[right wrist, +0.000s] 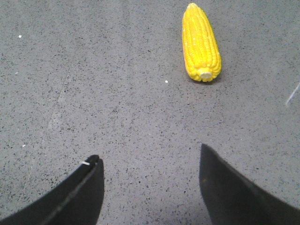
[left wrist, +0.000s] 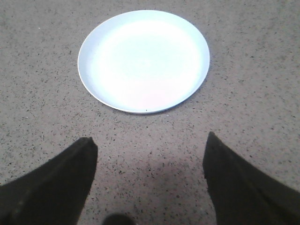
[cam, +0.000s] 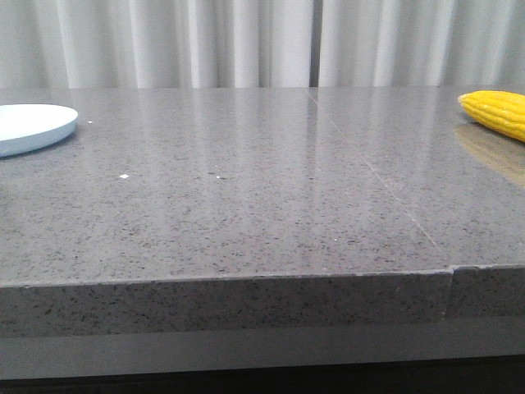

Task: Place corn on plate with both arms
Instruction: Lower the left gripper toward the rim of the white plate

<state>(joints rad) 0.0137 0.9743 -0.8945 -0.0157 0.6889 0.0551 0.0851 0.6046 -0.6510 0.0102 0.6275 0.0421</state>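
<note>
While both arms hang above grey speckled stone table (cam: 246, 189): corn cob (cam: 499, 112) lying at right edge of front view, cut off by frame; white plate (cam: 29, 127) at far left edge, well apart. Left gripper (left wrist: 149, 157) jaws spread wide, holding nothing, plate ahead. Right gripper (right wrist: 147, 166) jaws likewise spread, cob ahead, pale stem end nearest.

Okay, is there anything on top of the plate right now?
Nothing. The plate shows bare in the left wrist view. The corn lies on the table, far from it. What's under the plate is hidden.
</note>
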